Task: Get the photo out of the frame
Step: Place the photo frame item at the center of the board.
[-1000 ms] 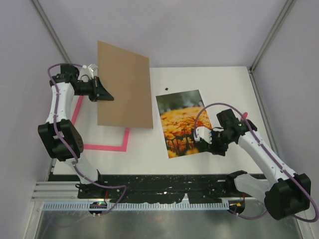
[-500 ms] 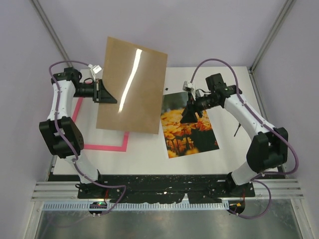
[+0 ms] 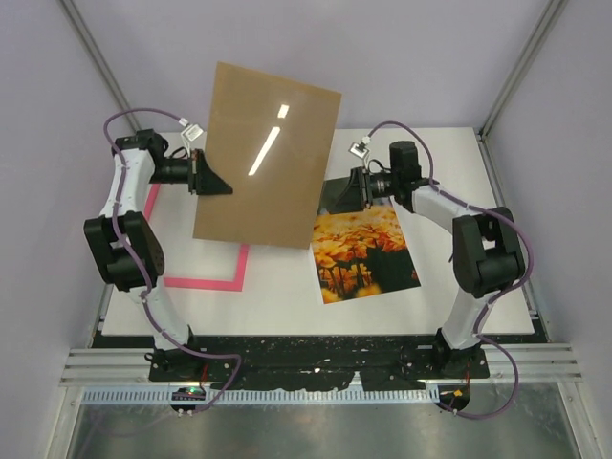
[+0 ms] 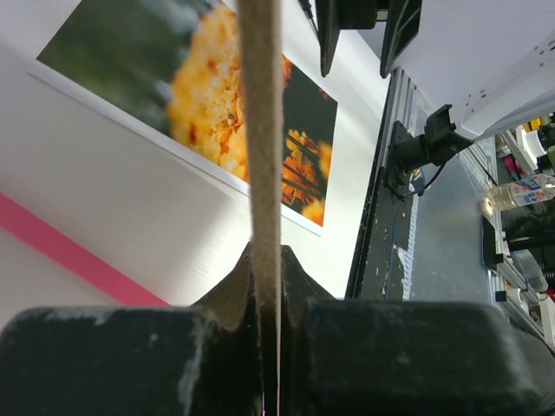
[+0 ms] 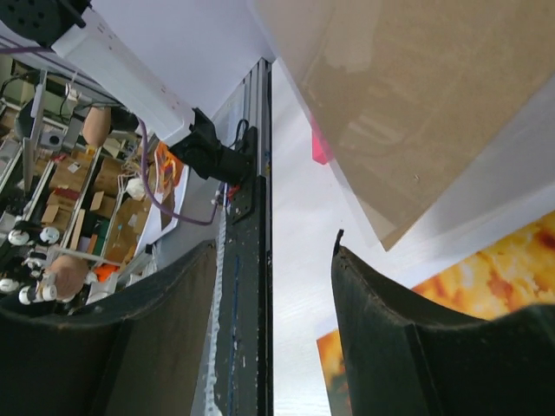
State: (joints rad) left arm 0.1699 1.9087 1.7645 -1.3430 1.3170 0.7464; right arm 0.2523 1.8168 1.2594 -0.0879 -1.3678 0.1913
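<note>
The photo (image 3: pixel 368 251) of orange-yellow flowers lies flat on the white table, out of the frame, and also shows in the left wrist view (image 4: pixel 204 95). The pink frame (image 3: pixel 239 272) lies flat at the left, partly hidden under a raised brown backing board (image 3: pixel 268 158). My left gripper (image 3: pixel 212 182) is shut on that board's left edge and holds it tilted above the table; in its wrist view the board (image 4: pixel 260 130) is edge-on between the jaws. My right gripper (image 3: pixel 361 187) stands open over the photo's dark top part, next to the board's lower right corner (image 5: pixel 408 104), holding nothing.
A white mat (image 3: pixel 449 287) covers the table. A black base rail (image 3: pixel 316 349) runs along the near edge. Grey walls with metal posts (image 3: pixel 516 67) close in the back and sides. A small black speck (image 3: pixel 318 171) lies near the photo's top.
My left gripper has turned the backing board and moved it slightly to the right. My right arm swung from the photo's near right side to its far end, beside the board.
</note>
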